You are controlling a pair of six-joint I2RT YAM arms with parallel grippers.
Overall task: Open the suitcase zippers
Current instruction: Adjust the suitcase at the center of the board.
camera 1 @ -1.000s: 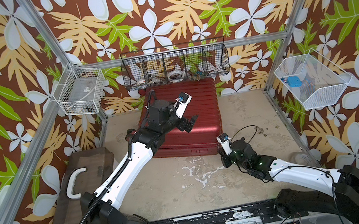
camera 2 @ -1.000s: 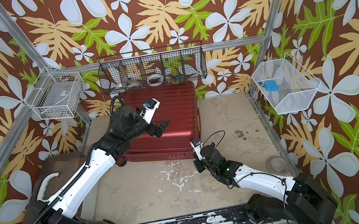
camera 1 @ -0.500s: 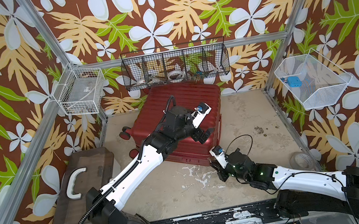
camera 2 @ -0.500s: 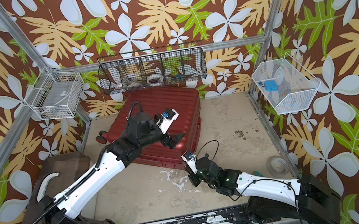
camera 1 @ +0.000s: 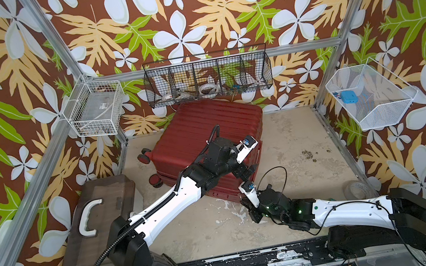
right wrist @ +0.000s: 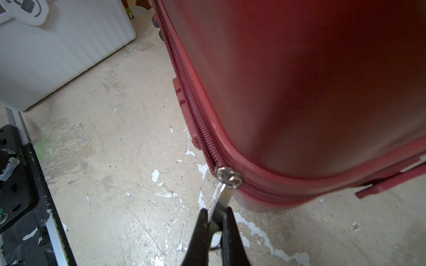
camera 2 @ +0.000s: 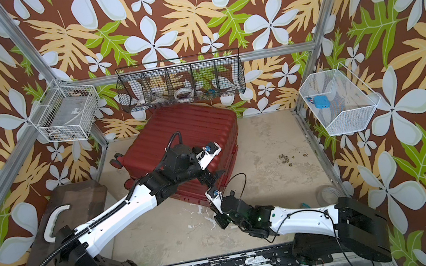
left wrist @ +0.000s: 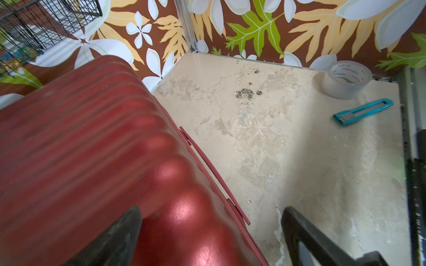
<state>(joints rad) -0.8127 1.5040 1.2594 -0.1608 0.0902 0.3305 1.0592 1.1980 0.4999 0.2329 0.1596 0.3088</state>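
The suitcase [camera 1: 201, 138] lies flat and skewed on the bench [camera 1: 292, 155], toward 12 o'clock. The left hand [left wrist: 211, 209], jaws spread wide, straddles its 5 o'clock corner. There the right hand [right wrist: 216, 210] is clamped on the metal pull tab [right wrist: 220, 195] of the zipper [right wrist: 200, 129].

Wallpaper [camera 1: 184, 11] of white flowers with tan and green leaves on brown covers all three walls, framed by aluminium posts [camera 1: 53, 40]. The floor [camera 1: 288, 132] is worn beige, with white chipped patches [camera 1: 233, 215] toward its near edge and dark specks [camera 1: 308, 154] toward its right edge. A black wire basket [camera 1: 254, 73] hangs on the back wall, and white wire baskets [camera 1: 95, 125] hang on both side walls. The light is soft and even.
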